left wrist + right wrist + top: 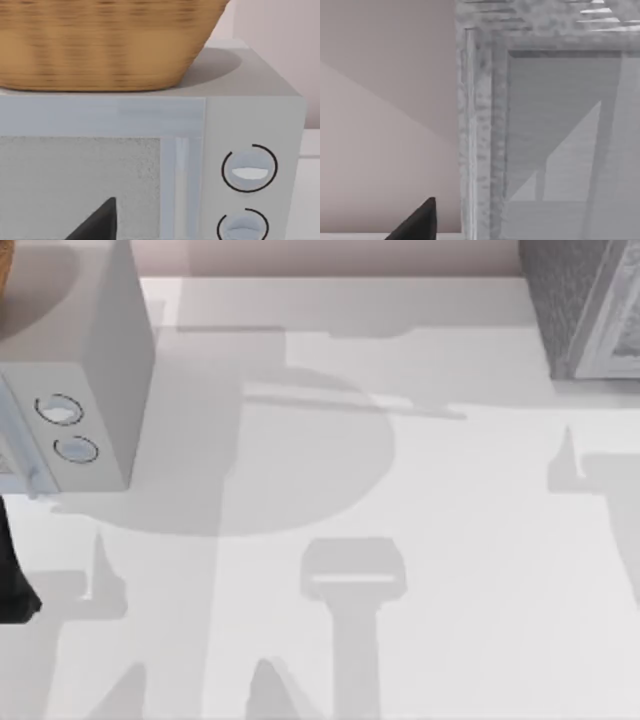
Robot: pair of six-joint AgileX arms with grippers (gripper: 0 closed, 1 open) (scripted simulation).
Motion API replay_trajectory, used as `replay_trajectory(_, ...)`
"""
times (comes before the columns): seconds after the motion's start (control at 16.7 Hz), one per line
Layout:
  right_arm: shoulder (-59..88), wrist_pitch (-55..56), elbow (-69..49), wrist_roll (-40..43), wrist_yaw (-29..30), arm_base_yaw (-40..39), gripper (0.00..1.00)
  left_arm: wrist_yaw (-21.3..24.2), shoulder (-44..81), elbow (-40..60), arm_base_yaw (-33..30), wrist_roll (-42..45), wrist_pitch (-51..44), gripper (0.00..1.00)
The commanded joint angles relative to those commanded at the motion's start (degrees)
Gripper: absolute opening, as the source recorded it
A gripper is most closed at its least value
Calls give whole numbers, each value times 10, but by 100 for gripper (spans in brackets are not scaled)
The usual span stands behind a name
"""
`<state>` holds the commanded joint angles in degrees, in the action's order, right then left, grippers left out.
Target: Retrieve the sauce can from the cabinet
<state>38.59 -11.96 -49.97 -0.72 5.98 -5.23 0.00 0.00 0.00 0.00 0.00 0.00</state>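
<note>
Cabinet [585,310] at the far right corner of the table [430,540], cut off by the top view's edge. Right gripper [417,222] close up to its speckled grey frame [480,125], only a dark tip in sight at the edge of the right wrist view. Left arm [12,570] parked at the table's left edge, left gripper [97,222] facing a microwave [250,115] with a woven basket [100,45] on top.

Step in hand, by the look of it: the reach toward the cabinet, with the sauce can not yet retrieved. To do it well, line up squarely with the recessed front beside the frame, keep clear of the frame's edge on the way in, and go slowly until the can comes into sight. Approach the can level from the side, close on its round body and draw straight back out without brushing the frame.

Sauce can presumably inside the cabinet, going by the task; exact place impossible to tell. Unclear too whether the pale ribbed panel within the frame is a shut door or the back wall of an open compartment. Grip state of either gripper: cannot tell.
</note>
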Motion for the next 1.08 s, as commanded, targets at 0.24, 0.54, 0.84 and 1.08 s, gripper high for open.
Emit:
replay_trajectory(0.24,153,-42,-225,-5,24,-23,100,0,0,0,0,0,0,100)
replay_trajectory(0.54,312,-94,-429,-4,46,-45,100,0,0,0,0,0,0,100)
replay_trajectory(0.84,375,-120,-498,-2,53,-53,100,0,0,0,0,0,0,100)
replay_trajectory(1.08,373,-118,-496,-2,52,-51,100,0,0,0,0,0,0,100)
